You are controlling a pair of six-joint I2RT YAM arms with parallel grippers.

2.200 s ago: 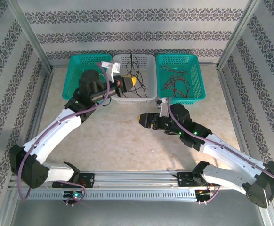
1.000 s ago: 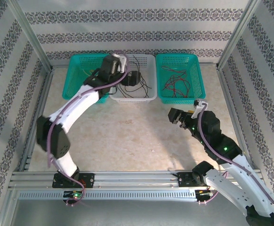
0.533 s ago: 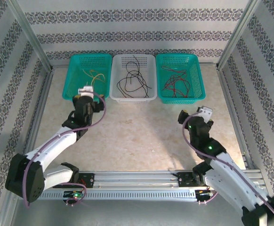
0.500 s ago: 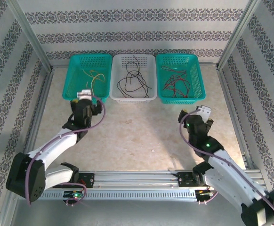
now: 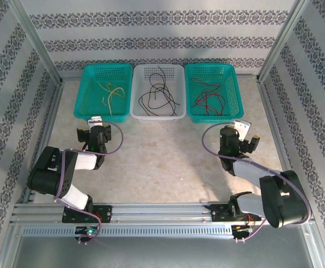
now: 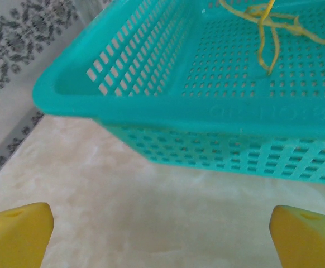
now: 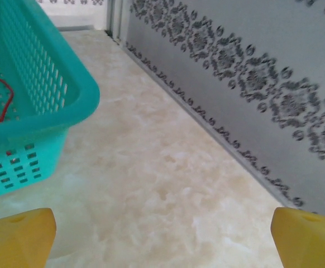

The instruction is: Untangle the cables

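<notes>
Sorted into three perforated plastic baskets on the mottled beige tabletop (image 5: 162,151): thin yellow cables (image 5: 111,92) in the left teal basket (image 5: 104,66), looping black cables (image 5: 158,94) in the white middle basket (image 5: 157,65), red cables (image 5: 208,99) in the right teal basket (image 5: 213,65). Yellow-tipped left gripper (image 6: 162,237) and right gripper (image 7: 162,234) both spread wide and empty, near the teal baskets' front corners. Embossed lettering on the left teal wall, too faint to read.

Your top view looks down from above and behind the bases onto the whole surface (image 5: 162,162). Your left claw (image 6: 162,237) camera sits low, close to the left teal basket (image 6: 207,111); your right claw (image 7: 162,237) camera looks past the right teal basket (image 7: 34,95) to the patterned side wall (image 7: 252,84). The top view shares both baskets.
</notes>
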